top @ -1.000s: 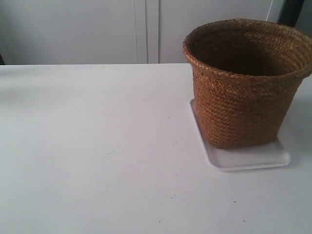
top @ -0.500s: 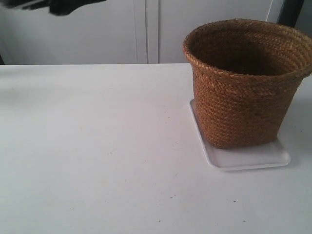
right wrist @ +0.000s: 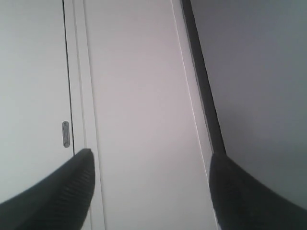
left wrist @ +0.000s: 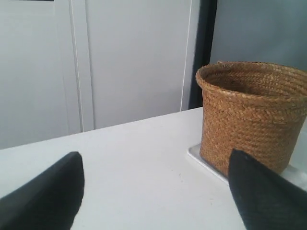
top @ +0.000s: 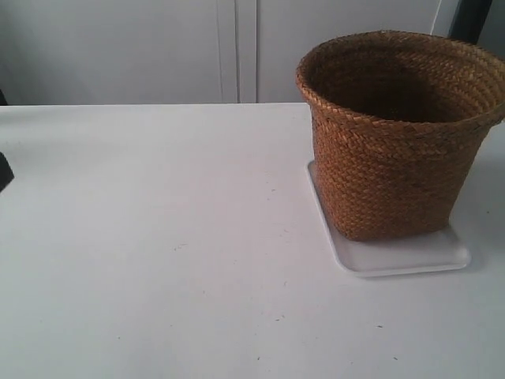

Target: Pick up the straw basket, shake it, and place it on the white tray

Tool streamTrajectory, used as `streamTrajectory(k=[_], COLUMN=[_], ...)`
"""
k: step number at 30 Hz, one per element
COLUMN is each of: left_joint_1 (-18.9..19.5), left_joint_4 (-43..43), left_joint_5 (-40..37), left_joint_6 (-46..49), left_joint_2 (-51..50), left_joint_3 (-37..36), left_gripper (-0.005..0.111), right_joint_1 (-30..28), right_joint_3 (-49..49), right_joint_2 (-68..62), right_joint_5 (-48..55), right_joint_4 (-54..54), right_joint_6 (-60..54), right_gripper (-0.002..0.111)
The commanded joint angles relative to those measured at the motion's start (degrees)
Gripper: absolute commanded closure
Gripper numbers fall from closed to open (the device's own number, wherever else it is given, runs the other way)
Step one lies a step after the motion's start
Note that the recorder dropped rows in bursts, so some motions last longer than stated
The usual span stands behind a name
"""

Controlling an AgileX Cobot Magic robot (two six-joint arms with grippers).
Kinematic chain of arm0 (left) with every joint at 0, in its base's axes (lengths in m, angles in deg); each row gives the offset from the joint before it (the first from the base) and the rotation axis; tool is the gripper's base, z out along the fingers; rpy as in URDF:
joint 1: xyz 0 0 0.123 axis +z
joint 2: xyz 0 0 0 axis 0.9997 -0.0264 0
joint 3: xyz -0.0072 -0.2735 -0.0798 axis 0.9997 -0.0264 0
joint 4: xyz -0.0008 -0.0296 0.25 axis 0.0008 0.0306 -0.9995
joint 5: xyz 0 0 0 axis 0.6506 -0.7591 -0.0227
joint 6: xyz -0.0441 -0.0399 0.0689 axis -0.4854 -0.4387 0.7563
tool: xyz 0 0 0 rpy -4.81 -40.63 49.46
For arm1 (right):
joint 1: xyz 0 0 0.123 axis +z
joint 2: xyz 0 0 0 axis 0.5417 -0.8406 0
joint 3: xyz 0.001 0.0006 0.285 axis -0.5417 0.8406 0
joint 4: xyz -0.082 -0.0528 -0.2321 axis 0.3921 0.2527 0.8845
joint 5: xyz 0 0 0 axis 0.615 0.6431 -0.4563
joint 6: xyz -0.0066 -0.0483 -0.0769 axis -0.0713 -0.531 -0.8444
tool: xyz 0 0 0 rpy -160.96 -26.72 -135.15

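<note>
Your left claw (left wrist: 156,158) is spread and empty, and the straw basket (left wrist: 252,115) stands upright ahead of it on the white tray (left wrist: 201,158). Your right claw (right wrist: 151,154), spread too, faces only cabinet (right wrist: 134,72), so left's nearer, I'd say.

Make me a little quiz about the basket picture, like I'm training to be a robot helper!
1. True or false: the straw basket stands upright on the white tray.
2. Pick one. The left gripper is: A) open and holding nothing, B) shut on the basket's rim, C) down inside the basket.
3. Fill the gap: the basket's rim is ____ than its base.
Key: 1 true; 2 A; 3 wider.
</note>
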Motion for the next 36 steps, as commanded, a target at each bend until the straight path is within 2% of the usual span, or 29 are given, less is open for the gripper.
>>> streamTrajectory(k=[1,2,3,4,6,8,10,15,17,22,27,30,36], left_joint_1=[0.1,0.1,0.1,0.1,0.1,0.1,0.1,0.0,4.2,17.7,27.2,29.9,30.3], left_joint_4=[-10.7,-12.9,-15.5,-15.5,-16.0,-15.3,-15.1,-15.1,-15.1,-15.1,-15.1,-15.1,-15.3], left_joint_5=[1.2,1.2,-1.5,-4.8,-7.8,-6.7,-3.1,-2.9,-3.5,-7.3,-14.3,-20.7,-24.7], left_joint_6=[-13.0,-15.7,-22.6,-25.3,-18.7,-15.0,-15.1,-14.7,-15.1,-19.2,-23.9,-24.0,-19.8], left_joint_2=[3.3,3.3,3.3,3.3,3.3,3.3,3.3,3.3,4.6,12.6,20.3,22.7,22.7], left_joint_3=[-6.5,-7.9,-9.9,-10.8,-11.5,-11.5,-11.4,-12.2,-13.4,-17.8,-19.5,-19.5,-19.5], left_gripper=[0.024,0.024,0.024,0.024,0.024,0.024,0.024,0.024,0.024,0.024,0.024,0.024,0.024], right_joint_1=[0.1,0.1,0.1,0.1,0.1,0.1,0.1,0.1,0.1,0.1,0.1,0.1,0.1], right_joint_3=[0.3,0.3,0.3,0.3,0.3,0.3,0.3,0.3,0.3,0.3,0.3,0.3,0.3], right_joint_2=[0.1,0.1,0.1,0.1,0.1,0.1,0.1,0.1,0.1,0.1,0.1,0.1,0.1], right_joint_5=[1.1,1.2,1.5,1.5,1.5,1.5,1.5,1.5,1.5,2.3,2.7,2.7,3.0], right_joint_4=[-0.1,-0.1,-0.1,-0.1,-0.1,-0.1,-0.1,-0.4,-0.4,-0.4,-0.4,-0.4,-0.4], right_joint_6=[0.2,0.2,0.2,0.2,0.2,0.2,0.2,0.2,0.2,0.2,0.2,0.2,0.2], right_gripper=[0.045,0.045,0.045,0.045,0.045,0.045,0.045,0.045,0.045,0.045,0.045,0.045,0.045])
